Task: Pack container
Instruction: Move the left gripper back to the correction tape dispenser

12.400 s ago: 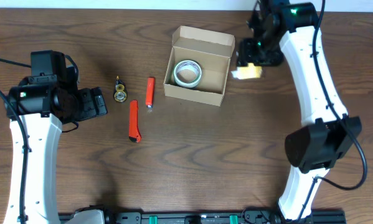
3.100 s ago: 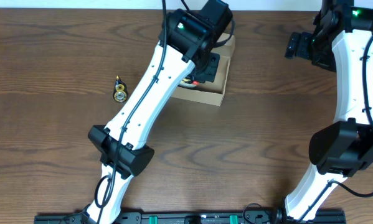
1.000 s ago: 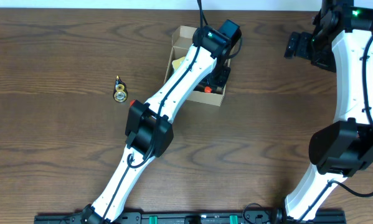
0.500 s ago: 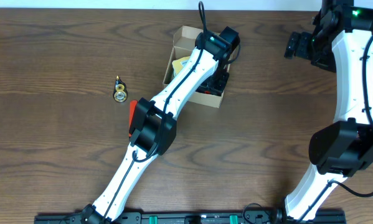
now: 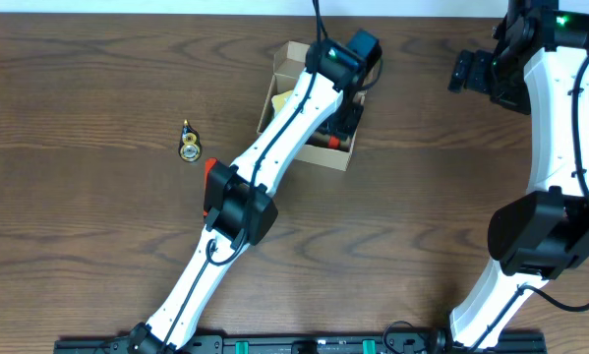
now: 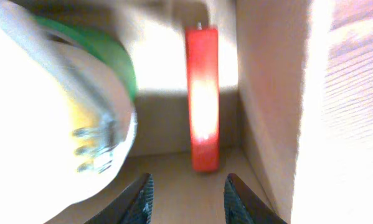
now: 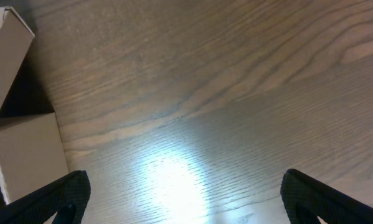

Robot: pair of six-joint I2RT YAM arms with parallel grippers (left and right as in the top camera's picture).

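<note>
The left tool (image 6: 189,186) is above the container (image 5: 286,61). Its two fingers (image 6: 142,198) stand apart and there is nothing between them. Directly ahead of this tool a red cutter (image 6: 202,99) lies on the floor of the container, along the wall that is on the tool's right side in the wrist view. The cutter does not touch the fingers. To the left of the tool, very close to the camera and blurred, there is a tape roll (image 6: 55,118), white with a green edge.

In the overhead view the left arm reaches across the tabletop (image 5: 97,256) and covers most of the inside of the container. Beside the arm a pale yellow thing (image 5: 287,98) shows in the container; I cannot tell what it is. Well to the left of the left tool, outside the container, a second red cutter (image 5: 210,167) lies on the tabletop, partly hidden by the arm's joint. A small yellow and black item (image 5: 189,146) lies near it.

The right tool (image 7: 185,180) is wide open and holds nothing. Below it is only bare tabletop. The container is well apart from it, at the left edge of its wrist view.
</note>
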